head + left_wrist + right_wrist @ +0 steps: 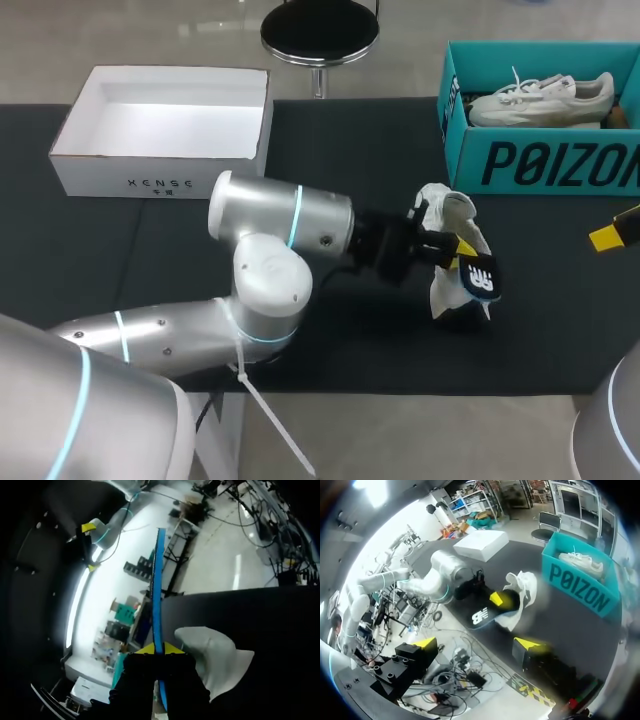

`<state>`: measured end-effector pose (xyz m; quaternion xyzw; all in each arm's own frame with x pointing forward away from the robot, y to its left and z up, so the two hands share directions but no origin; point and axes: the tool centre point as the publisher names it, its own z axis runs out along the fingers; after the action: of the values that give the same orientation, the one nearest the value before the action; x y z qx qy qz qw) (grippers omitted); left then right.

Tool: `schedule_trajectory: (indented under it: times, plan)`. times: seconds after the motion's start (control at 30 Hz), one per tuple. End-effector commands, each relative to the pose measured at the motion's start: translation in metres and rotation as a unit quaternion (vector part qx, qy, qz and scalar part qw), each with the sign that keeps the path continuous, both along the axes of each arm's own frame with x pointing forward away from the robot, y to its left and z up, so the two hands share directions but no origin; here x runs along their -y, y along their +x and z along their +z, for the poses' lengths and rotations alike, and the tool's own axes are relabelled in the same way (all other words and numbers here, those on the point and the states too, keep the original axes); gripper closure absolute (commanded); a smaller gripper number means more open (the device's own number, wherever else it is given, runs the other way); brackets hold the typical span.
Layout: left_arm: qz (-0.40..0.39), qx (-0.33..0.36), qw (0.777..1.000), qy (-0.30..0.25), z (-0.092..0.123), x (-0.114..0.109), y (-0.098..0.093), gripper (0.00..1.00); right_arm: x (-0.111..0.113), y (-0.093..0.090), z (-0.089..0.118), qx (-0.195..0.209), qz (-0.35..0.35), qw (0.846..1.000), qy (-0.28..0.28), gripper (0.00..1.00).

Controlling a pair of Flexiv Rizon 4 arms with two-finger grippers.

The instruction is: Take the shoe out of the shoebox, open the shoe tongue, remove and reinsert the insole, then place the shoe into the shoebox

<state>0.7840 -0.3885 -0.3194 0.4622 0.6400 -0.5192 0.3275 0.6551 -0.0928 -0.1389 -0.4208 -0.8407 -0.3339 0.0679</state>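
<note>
A white shoe (450, 215) stands tilted on the black mat (350, 130) right of centre. My left gripper (455, 250) reaches in from the left and is shut on the dark insole (478, 275), which hangs in front of the shoe. In the left wrist view the insole's thin blue edge (159, 590) is pinched between the yellow tips of the left gripper (160, 650), with the shoe (215, 660) beside them. My right gripper (477, 645) is open and holds nothing, well back from the shoe (522, 587) and insole (487, 615); one yellow fingertip (610, 235) shows at the right edge.
A teal shoebox (540, 165) at the back right holds another pale shoe (540, 100). An open white box (165, 125) stands at the back left. The left arm's big elbow (265, 250) lies across the mat's middle.
</note>
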Motion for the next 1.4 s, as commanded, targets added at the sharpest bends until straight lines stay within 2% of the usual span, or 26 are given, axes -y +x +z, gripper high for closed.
schedule_trajectory:
  times: [0.03, 0.3, 0.33, 0.37, 0.4, 0.43, 0.6, 0.7, 0.73, 0.8, 0.87, 1.4]
  plan:
    - [0.007, 0.012, 1.0, 0.019, -0.008, 0.005, 0.009, 1.0, 0.001, -0.013, -0.001, 0.023, -0.019, 1.0, -0.002, 0.0]
    - [0.021, 0.011, 0.999, 0.038, -0.01, -0.001, 0.02, 1.0, 0.001, -0.013, -0.001, 0.023, -0.019, 1.0, -0.002, 0.0]
    - [0.021, 0.012, 0.999, 0.04, -0.009, -0.002, 0.019, 0.78, 0.001, -0.013, -0.001, 0.023, -0.019, 1.0, -0.002, 0.0]
    - [0.021, 0.011, 0.999, 0.043, -0.007, -0.002, 0.018, 0.51, 0.001, -0.013, -0.001, 0.023, -0.019, 1.0, -0.002, 0.0]
    - [0.02, 0.01, 0.999, 0.043, -0.006, -0.001, 0.016, 0.03, 0.001, -0.013, -0.001, 0.023, -0.019, 1.0, -0.002, 0.0]
    - [0.019, 0.009, 0.999, 0.043, -0.005, -0.002, 0.015, 0.0, 0.001, -0.013, -0.001, 0.023, -0.019, 1.0, -0.002, 0.0]
    - [0.017, -0.001, 0.999, 0.041, -0.001, -0.002, 0.008, 0.0, 0.001, -0.013, -0.001, 0.023, -0.019, 1.0, -0.002, 0.0]
    - [0.014, -0.003, 0.999, 0.036, 0.002, -0.001, 0.004, 0.34, 0.001, -0.013, -0.001, 0.023, -0.019, 1.0, -0.002, 0.0]
    - [0.014, -0.003, 0.999, 0.036, 0.003, -0.001, 0.003, 0.51, 0.001, -0.013, -0.001, 0.023, -0.019, 1.0, -0.002, 0.0]
    - [0.013, -0.004, 0.999, 0.034, 0.004, -0.001, 0.002, 0.6, 0.001, -0.013, -0.001, 0.023, -0.019, 1.0, -0.002, 0.0]
    - [0.013, -0.005, 0.999, 0.032, 0.005, 0.0, 0.001, 1.0, 0.001, -0.013, -0.001, 0.023, -0.019, 1.0, -0.002, 0.0]
    - [-0.021, 0.018, 0.999, 0.037, 0.001, -0.009, -0.012, 1.0, 0.001, -0.013, -0.001, 0.023, -0.019, 1.0, -0.002, 0.0]
